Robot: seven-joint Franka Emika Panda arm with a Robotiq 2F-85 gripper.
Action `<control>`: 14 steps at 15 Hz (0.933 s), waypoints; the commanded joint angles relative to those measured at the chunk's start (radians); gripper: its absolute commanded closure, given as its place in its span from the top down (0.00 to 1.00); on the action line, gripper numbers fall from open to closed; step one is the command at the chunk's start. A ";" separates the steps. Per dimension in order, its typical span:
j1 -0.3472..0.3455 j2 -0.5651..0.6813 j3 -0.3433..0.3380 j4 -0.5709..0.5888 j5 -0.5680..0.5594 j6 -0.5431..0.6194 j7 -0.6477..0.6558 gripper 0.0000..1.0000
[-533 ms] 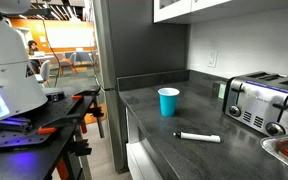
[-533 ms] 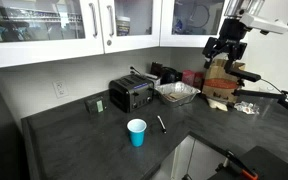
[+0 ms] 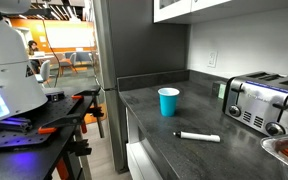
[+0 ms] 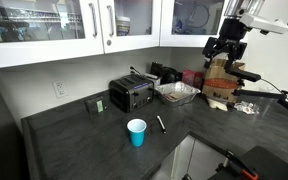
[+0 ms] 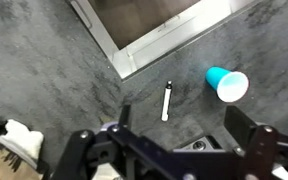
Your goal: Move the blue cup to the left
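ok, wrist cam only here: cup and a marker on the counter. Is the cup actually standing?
Observer: Yes. The cup stands upright, rim up, in both exterior views.
Operator: How high am I?
Observer: High. The fingers hang at about cabinet level, well above the counter and off to one side of the cup.
Operator: Anything nearby that I'm missing?
Observer: A toaster sits against the wall behind the cup, apart from it.
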 commanded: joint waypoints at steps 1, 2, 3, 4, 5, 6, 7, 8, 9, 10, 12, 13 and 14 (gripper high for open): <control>0.001 0.024 0.049 0.001 0.014 0.021 0.013 1.00; 0.013 0.040 0.082 0.000 0.020 0.039 0.049 1.00; 0.024 0.057 0.115 -0.002 0.022 0.066 0.084 1.00; 0.039 0.081 0.154 -0.001 0.035 0.100 0.142 1.00; 0.046 0.114 0.200 0.002 0.042 0.146 0.223 1.00; 0.061 0.151 0.238 0.006 0.055 0.194 0.286 1.00; 0.072 0.187 0.274 0.006 0.060 0.255 0.345 1.00; 0.086 0.224 0.299 0.008 0.070 0.308 0.385 1.00; 0.088 0.280 0.332 0.015 0.065 0.360 0.453 1.00; 0.089 0.329 0.357 0.030 0.056 0.358 0.507 1.00; 0.102 0.435 0.382 0.054 0.045 0.361 0.558 1.00; 0.113 0.492 0.386 0.068 0.051 0.368 0.569 1.00; 0.131 0.543 0.381 0.088 0.081 0.365 0.556 1.00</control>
